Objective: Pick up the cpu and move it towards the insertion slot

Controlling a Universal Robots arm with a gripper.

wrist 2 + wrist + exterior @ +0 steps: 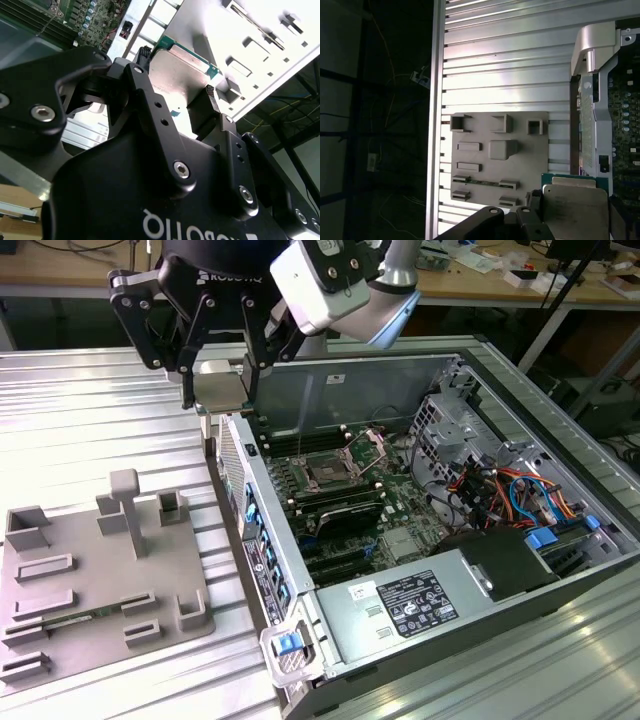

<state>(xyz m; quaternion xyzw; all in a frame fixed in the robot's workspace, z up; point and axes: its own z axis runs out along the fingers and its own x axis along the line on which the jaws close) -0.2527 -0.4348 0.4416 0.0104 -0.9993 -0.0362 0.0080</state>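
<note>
The cpu (221,388) is a flat square chip with a pale metal face and a green rim. It hangs in the air with my gripper (218,400) shut on its two opposite edges. It is above the near wall of the open computer case, toward the exterior view's left. The insertion slot (328,472), a dark square socket in a silver frame with its clamp plate (372,445) raised, lies on the green board lower and to the right. Both wrist views show the cpu (176,67) (574,202) between the black fingers (145,55).
The open computer case (400,600) holds memory slots, coloured cables (500,490) and a power supply. A grey plastic tray (100,570) (500,160) with raised blocks lies on the ribbed metal table (90,420) at the exterior view's left.
</note>
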